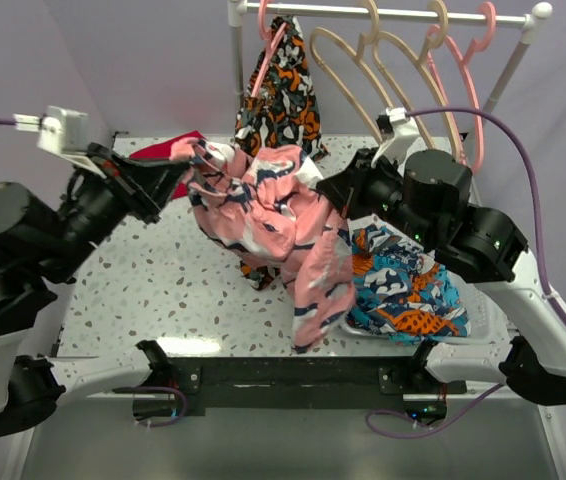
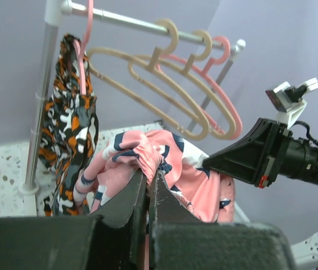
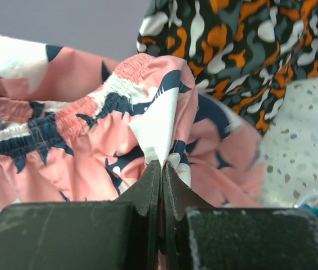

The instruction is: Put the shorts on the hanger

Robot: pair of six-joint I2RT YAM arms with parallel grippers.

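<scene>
The pink shorts with navy-and-white blotches hang in the air over the table, held between both arms. My left gripper is shut on the waistband at the left; its jaws pinch the fabric in the left wrist view. My right gripper is shut on the shorts at the right; its jaws pinch a fold in the right wrist view. One leg droops toward the table's front. Beige hangers hang on the rail behind, above the shorts; they also show in the left wrist view.
An orange-black-white garment hangs on a pink hanger at the rail's left. Another pink hanger hangs at the right. A blue-orange cloth lies in a white tray at right. A red cloth lies at back left.
</scene>
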